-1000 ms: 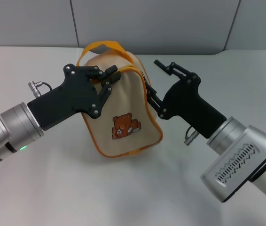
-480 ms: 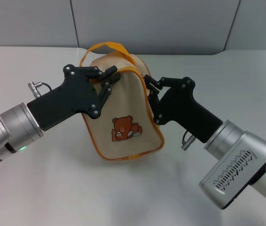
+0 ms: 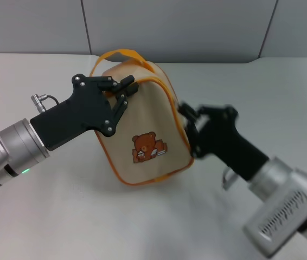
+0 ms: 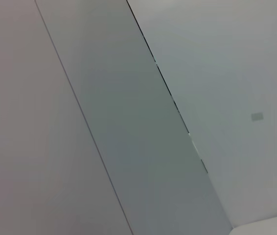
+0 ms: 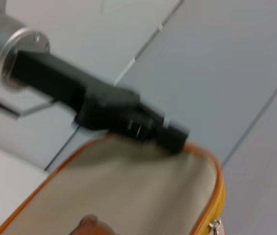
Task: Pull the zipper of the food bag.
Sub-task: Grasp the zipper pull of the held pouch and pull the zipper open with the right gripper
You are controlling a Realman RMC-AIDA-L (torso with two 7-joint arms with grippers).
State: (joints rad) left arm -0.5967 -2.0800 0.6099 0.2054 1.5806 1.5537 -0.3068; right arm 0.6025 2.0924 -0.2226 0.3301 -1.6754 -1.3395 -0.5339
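The beige food bag (image 3: pixel 142 116) with a brown bear patch (image 3: pixel 148 147) and an orange loop handle (image 3: pixel 122 54) stands tilted on the white table. My left gripper (image 3: pixel 124 91) is shut on the bag's upper left corner and holds it. The zipper (image 3: pixel 174 111) with its orange tape runs down the front panel's right edge. My right gripper (image 3: pixel 189 127) is blurred by motion, pressed against that edge about halfway down, and looks shut on the zipper. The right wrist view shows the beige panel (image 5: pixel 128 191), the orange tape (image 5: pixel 219 188), a small silver pull tab (image 5: pixel 216 226) and the left gripper (image 5: pixel 128 120).
A grey panelled wall (image 3: pixel 180 27) stands behind the table's far edge. White table surface (image 3: pixel 142 222) lies in front of the bag. The left wrist view shows only wall panels (image 4: pixel 143 122).
My right gripper went from open beside the bag to shut at the zipper edge, then slid down and toward the front. The bag's lower end swung slightly right. The left gripper stayed put.
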